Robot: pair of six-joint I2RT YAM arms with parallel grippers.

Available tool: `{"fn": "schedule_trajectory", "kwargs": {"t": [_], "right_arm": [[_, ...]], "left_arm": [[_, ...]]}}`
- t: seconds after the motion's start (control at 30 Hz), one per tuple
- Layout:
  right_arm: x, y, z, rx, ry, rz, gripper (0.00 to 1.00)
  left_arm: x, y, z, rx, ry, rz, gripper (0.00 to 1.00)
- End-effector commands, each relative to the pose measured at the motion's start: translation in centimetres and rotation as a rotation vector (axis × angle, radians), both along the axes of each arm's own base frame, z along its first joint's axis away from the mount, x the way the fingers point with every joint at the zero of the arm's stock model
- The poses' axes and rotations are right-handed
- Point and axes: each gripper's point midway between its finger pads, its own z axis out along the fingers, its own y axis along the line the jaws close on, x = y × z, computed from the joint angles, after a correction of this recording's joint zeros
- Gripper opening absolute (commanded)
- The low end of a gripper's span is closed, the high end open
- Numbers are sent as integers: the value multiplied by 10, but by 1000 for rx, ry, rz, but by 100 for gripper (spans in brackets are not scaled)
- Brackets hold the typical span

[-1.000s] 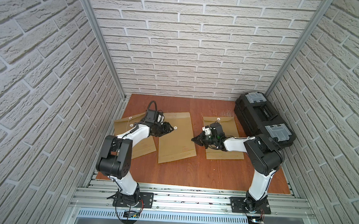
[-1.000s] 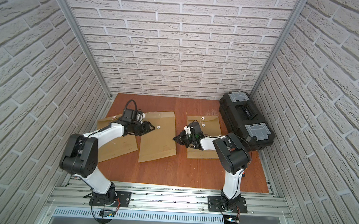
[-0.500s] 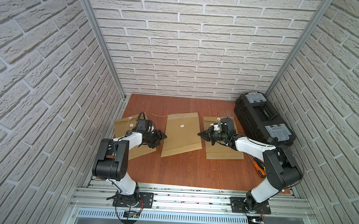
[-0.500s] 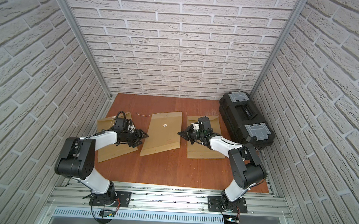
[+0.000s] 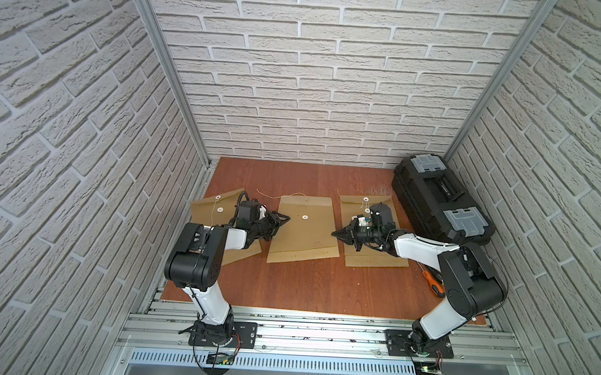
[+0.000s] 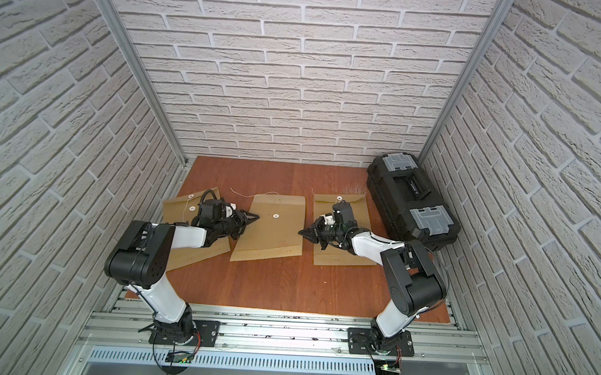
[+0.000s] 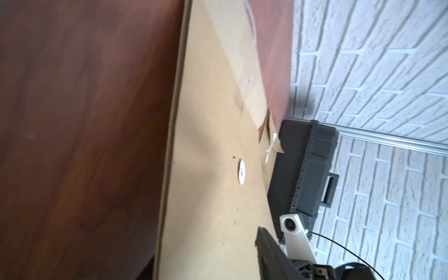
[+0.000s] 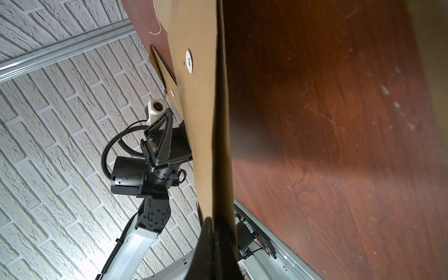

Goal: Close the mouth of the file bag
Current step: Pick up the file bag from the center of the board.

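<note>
File bag (image 5: 304, 237) squarer than before

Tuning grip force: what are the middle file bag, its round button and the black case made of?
middle file bag: looks like brown kraft paper, matte, thin, with a fold line near one end.
button: white disc, card or plastic, too small to tell.
black case: apparently hard moulded plastic, matte, ribbed sides, grey lid panels.

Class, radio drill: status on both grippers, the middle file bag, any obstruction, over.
Right gripper shut at middle file bag right edge. Left gripper at left edge, opening unclear. String loose, mouth unsecured. Nothing lying on it.
</note>
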Motion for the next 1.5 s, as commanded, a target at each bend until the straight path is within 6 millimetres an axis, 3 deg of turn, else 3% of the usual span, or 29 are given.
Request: {"fn": "schedule_trajectory", "kwargs": {"t": [0.0,0.13,0.53,0.87,0.97,1.07,1.23,1.33,1.47], "right_arm": [[-8,6,24,37,-74,113,2],[-16,6,34,33,-116,183,3],[-26,-7,44,-59,-226,304,3],[-22,-6,43,-81,-283,308,3],[-18,-6,46,-78,-313,304,3],[-12,-6,50,-88,-346,295,5],[7,-17,63,-131,-399,247,14],[26,-27,87,-143,-447,201,29],[46,-52,121,-340,-543,191,41]], "left_arm": [[15,-2,26,-64,-99,-15,52],[24,4,24,-63,-108,-37,51],[38,-8,28,-74,-133,-167,47],[50,-5,43,-51,-193,-140,27],[58,-6,62,-58,-272,-136,10],[65,-6,91,-52,-372,-153,0],[69,0,149,25,-566,-196,0],[66,4,192,104,-718,-238,0],[52,5,245,261,-935,-346,0]]}}
